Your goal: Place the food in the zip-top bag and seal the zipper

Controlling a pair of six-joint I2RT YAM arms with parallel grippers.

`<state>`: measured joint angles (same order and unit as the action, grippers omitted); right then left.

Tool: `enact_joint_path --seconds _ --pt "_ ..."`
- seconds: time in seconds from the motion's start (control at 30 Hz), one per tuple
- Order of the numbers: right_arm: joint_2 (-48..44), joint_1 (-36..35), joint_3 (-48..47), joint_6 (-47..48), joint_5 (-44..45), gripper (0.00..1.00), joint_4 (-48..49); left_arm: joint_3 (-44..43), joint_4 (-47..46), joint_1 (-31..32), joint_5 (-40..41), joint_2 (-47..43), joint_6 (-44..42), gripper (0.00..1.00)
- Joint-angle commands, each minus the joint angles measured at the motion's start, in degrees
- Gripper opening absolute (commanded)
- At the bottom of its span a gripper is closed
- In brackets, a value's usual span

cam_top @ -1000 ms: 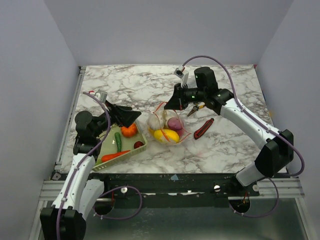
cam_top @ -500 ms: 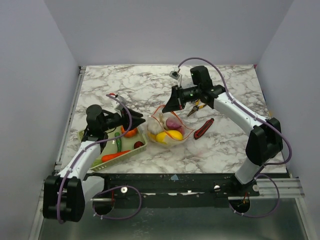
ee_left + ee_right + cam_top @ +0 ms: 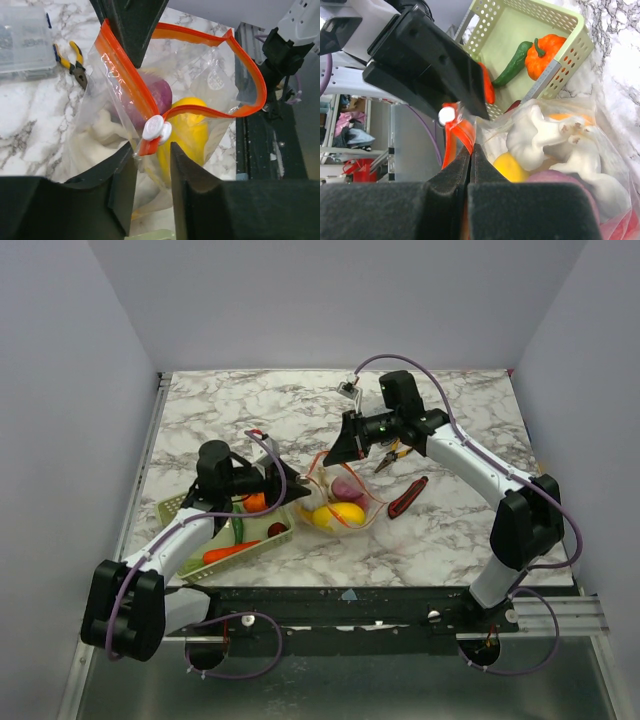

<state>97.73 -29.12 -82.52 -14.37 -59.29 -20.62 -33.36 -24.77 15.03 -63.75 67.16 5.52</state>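
The zip-top bag (image 3: 340,508) lies mid-table with its mouth held up. Inside it are yellow (image 3: 192,132), purple (image 3: 159,97) and white (image 3: 540,134) pieces of food. My right gripper (image 3: 333,452) is shut on the red-orange zipper (image 3: 464,131) strip at the far rim. My left gripper (image 3: 151,148) stands at the bag's near end, its fingers (image 3: 120,172) narrowly apart. Bag film and the strip's end lie between them, and the white slider (image 3: 156,128) sits just beyond the tips. More food rests in the basket (image 3: 195,565): pumpkin (image 3: 551,50), cucumber (image 3: 514,64), carrot (image 3: 228,552).
Yellow-handled pliers (image 3: 390,455) and a red-and-black utility knife (image 3: 407,497) lie right of the bag. A clear parts box (image 3: 20,40) sits behind them. The pale green basket is right beside the bag's left side.
My left arm has swung right, from above the basket to the bag's slider end, and its jaws have narrowed a lot. The right gripper keeps its hold on the strip.
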Motion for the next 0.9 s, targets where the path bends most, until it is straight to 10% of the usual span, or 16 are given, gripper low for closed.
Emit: enact_joint_path --seconds 0.0,0.23,0.53,0.87 --pt "0.35 0.21 -1.97 -1.86 -0.41 0.0 1.0 -1.03 -5.17 0.61 -1.88 0.48 1.44 0.19" --pt "-2.01 -0.63 -1.57 -0.27 11.28 0.09 -4.02 -0.26 -15.45 0.54 -3.3 1.71 11.79 0.0" --pt "-9.75 -8.31 -4.54 13.52 43.26 0.71 -10.21 0.44 -19.13 0.53 -3.94 0.72 21.13 0.0" --pt "-17.87 -15.72 2.05 35.12 48.66 0.79 -0.69 -0.73 -16.31 0.44 -4.14 2.09 22.17 0.0"
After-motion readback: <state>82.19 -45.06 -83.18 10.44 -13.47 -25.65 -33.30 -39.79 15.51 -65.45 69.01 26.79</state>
